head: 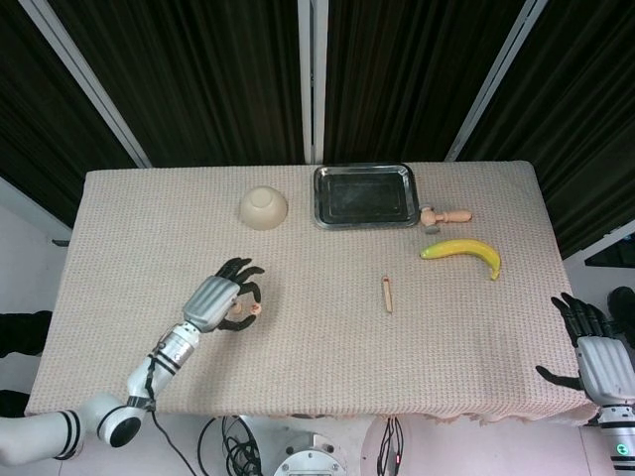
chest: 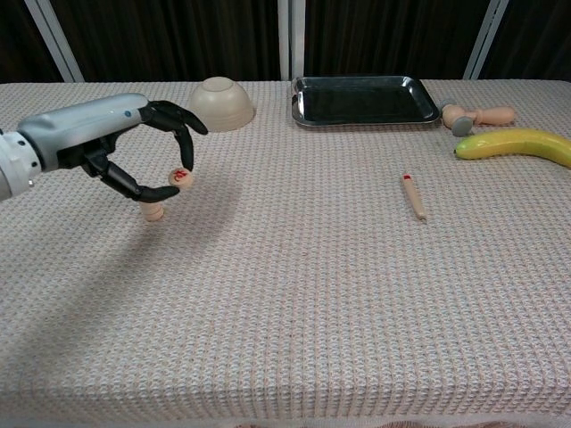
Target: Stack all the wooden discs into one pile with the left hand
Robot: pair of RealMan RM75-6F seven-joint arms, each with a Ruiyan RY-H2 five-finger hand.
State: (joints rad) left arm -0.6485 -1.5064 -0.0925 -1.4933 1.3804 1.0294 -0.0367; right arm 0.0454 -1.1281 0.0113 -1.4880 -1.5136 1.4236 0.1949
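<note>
While most of the left arm is cut off at the frame edge in the chest view, the left hand (chest: 116, 143) shows plainly, raised above the table (chest: 294, 294) and pinching a wooden disc (chest: 181, 177) between thumb and a fingertip. That disc is held roughly flat, its red-marked face visible to the chest camera. Just below it a short stack of discs stands on the cloth, partly hidden by the thumb; its marking cannot be made out. Bare cloth stretches rightward from there to a small stick (chest: 414, 196). Along the far edge sit an upturned bowl (chest: 221, 102), a dark tray (chest: 364, 98), a wooden tool (chest: 477, 116) and a banana (chest: 516, 144). Off the table's right edge, the right hand (head: 595, 355) rests with fingers apart, holding nothing.
</note>
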